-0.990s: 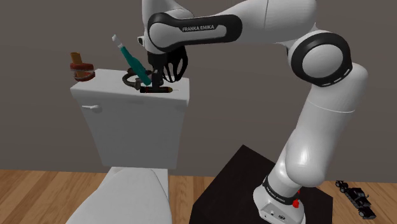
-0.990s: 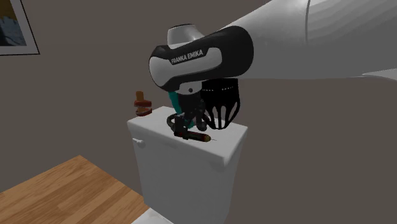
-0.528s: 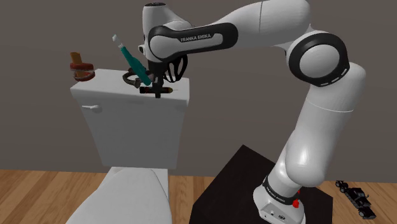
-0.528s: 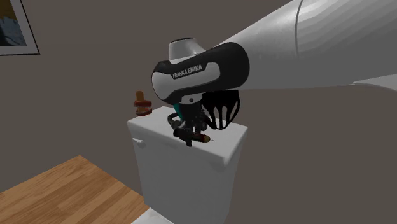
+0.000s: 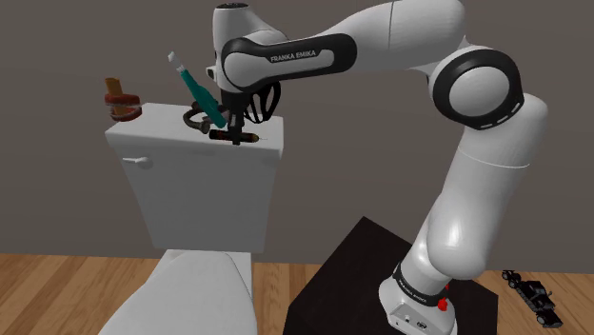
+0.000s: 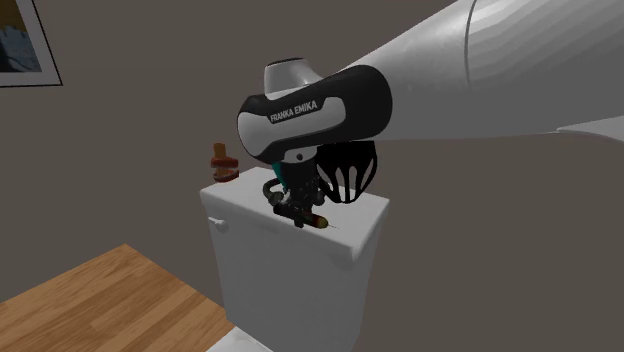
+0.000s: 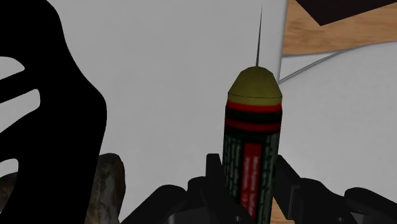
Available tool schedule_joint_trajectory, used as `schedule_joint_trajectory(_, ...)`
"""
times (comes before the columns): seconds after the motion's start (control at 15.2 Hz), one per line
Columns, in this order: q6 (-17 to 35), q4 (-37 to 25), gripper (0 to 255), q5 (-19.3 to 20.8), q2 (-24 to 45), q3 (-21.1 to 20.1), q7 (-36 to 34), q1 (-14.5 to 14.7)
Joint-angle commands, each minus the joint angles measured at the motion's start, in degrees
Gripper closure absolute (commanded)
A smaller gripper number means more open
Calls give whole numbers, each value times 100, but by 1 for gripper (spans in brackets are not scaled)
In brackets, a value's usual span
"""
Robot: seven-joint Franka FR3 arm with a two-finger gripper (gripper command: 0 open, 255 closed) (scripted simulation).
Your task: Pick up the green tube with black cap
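fingers [image 7: 214,181] clenched on the green tube [image 7: 251,149], one on each side of its labelled body. Tube: dark green, red label and red bands, olive cone tip with a thin needle, pointing away from the hand. Its other end sticks out past the fingers.

Shoulder view: the green tube [image 5: 243,137] lies roughly level at the top of the white toilet tank [image 5: 205,186], near the lid's front edge, in that view's right half of the tank. Touching the lid or just clear of it: cannot tell. The hand comes down on it from above, and the arm [image 5: 476,95] arcs over from the stand [image 5: 366,276].

Just beside the fingers, on the shoulder view's left: a dark ring-shaped thing [image 5: 194,118] and a teal stick [image 5: 197,88] leaning up and to the left from it. Behind the hand: a black ribbed basket [image 6: 347,173]. At the lid's far left corner: a brown item [image 5: 121,101], well apart from the tube.

Below the tank: a white toilet seat lid [image 5: 190,295] and a wood floor [image 5: 57,285]. A small black toy truck [image 5: 529,288] sits on the floor at the shoulder view's right. Second exterior view: a framed picture [image 6: 22,40] hangs on the grey wall, upper left.
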State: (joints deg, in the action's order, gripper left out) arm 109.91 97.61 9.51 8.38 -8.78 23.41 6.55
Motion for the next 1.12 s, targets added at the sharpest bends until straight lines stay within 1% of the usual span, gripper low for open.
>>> schedule_joint_trajectory(0.0, -7, 16, 255, 2, 12, 9, 8, -10)
schedule_joint_trajectory(0.99, -1167, -1199, 255, -32, 59, -10, 151, 21)
schedule_joint_trajectory(1.06, -1180, -1212, 255, -32, 60, -10, 152, 22)
